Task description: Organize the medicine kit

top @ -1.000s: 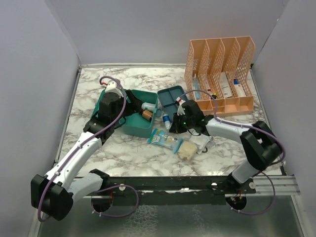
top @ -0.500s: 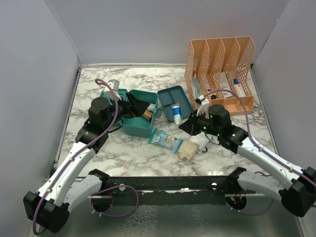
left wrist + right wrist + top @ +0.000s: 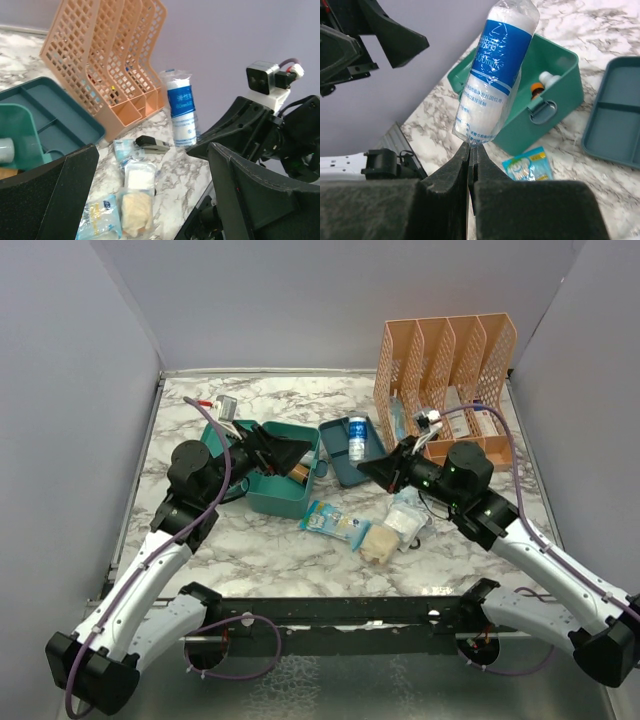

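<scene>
The teal medicine kit box (image 3: 283, 487) stands open left of centre, with small bottles (image 3: 538, 89) inside. Its divided insert tray (image 3: 338, 454) lies just to its right. My right gripper (image 3: 374, 468) is shut on the wrapper end of a white roll with a blue label (image 3: 357, 437) and holds it upright in the air over the tray. In the right wrist view the gripper (image 3: 470, 146) pinches the roll's (image 3: 496, 70) bottom edge above the box (image 3: 555, 107). My left gripper (image 3: 290, 450) is open and empty above the box; in its own view (image 3: 152, 155) it faces the roll (image 3: 181, 107).
A peach lattice file organizer (image 3: 447, 390) with boxes in it stands at the back right. A blue packet (image 3: 331, 520), a beige pad (image 3: 379, 543) and a white gauze packet (image 3: 406, 521) lie in front of the tray. A dark and silver tool (image 3: 152, 144) lies near the organizer.
My right gripper has lifted the roll from beside the tray up into the air. My left arm has drawn back and risen from the box with its jaws open.
</scene>
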`<act>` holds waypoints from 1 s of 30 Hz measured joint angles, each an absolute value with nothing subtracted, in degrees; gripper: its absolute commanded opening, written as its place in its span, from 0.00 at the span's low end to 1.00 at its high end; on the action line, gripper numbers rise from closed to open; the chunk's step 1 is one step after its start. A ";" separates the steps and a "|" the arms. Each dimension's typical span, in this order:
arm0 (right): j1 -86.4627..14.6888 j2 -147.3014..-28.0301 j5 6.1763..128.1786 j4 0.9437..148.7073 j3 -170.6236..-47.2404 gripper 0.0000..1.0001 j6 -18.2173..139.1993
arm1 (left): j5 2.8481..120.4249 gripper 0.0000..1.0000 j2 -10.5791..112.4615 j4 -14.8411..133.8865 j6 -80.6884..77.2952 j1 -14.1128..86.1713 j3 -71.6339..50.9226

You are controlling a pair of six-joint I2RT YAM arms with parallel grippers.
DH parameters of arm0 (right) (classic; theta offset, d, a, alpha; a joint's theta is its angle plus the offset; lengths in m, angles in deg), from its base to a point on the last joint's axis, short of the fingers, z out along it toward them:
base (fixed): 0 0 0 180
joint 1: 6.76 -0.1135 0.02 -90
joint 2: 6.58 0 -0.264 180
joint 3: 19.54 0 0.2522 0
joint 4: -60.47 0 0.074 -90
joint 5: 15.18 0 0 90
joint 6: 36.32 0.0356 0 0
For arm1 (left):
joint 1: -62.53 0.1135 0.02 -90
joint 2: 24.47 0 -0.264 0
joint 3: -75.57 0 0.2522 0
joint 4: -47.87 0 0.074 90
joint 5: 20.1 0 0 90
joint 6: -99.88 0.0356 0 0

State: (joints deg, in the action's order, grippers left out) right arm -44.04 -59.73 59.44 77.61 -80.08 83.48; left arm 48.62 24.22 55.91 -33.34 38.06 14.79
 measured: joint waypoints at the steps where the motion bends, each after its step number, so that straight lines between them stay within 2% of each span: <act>1: -44.04 -60.60 58.83 75.71 -80.28 0.01 83.96 | 48.16 0.95 24.48 54.69 -34.08 38.06 14.90; 14: -44.04 -67.86 52.19 57.74 -78.62 0.01 90.12 | 41.69 0.95 34.04 44.59 -40.53 38.06 16.17; 23: -44.04 -71.53 49.96 54.35 -78.79 0.01 90.91 | 39.88 0.91 39.50 40.98 -44.33 38.02 15.99; 26: -44.04 -72.56 48.95 54.22 -78.86 0.01 90.89 | 39.53 0.86 40.68 40.20 -45.10 37.91 15.64; 30: -44.04 -73.70 46.85 53.85 -79.21 0.01 90.84 | 39.27 0.71 41.53 38.60 -46.10 37.71 15.58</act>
